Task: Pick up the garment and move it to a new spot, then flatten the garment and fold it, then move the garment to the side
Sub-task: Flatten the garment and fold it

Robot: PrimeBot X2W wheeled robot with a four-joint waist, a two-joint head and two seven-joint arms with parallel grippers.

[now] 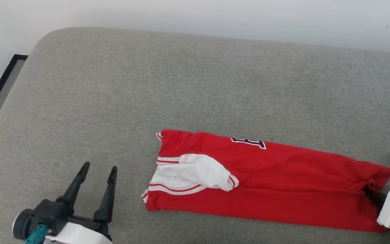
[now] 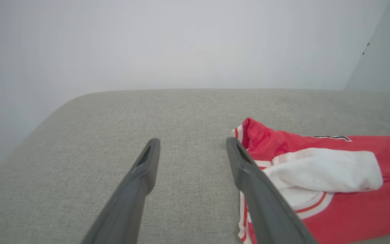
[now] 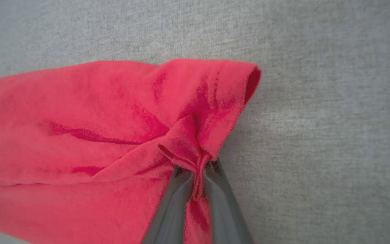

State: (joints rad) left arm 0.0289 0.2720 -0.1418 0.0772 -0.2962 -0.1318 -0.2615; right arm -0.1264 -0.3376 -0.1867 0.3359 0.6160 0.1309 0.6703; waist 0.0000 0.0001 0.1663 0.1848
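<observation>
On the grey upholstered surface (image 1: pixel 80 101) the garment (image 1: pixel 283 183) lies as a long narrow strip running left-right across the near-right part of the head view. Both long sides are turned in toward the middle and a white sleeve (image 1: pixel 195 171) is tucked on top near the collar end. Part of the black numerals (image 1: pixel 249 142) shows at the far fold edge. Judging by that, pick-up/relocate and flatten look done, and the lengthwise folds too, w/ a few wrinkles at the hem end. Right end effector (image 3: pixel 196 166) is clamped on a bunched pinch of red fabric at the hem end, the strip's right-hand tip. The fingers are nearly together w/ cloth squeezed between them, and creases radiate from the grip. Left end effector (image 1: pixel 100 166) has its fingers spread wide w/ nothing in them. It sits low beside the collar end, near but apart from the cloth. Left to do, prob.: a crosswise fold, i.e. bring the hem end over toward the collar (the right-hand grip looks set up for it), maybe once more to make a compact packet. After that comes smoothing if needed, then shifting the packet to the side. Roughly past halfway, I'd say. Fabric is thin and soft, so the tucked sleeve could slip out during the carry-over.
</observation>
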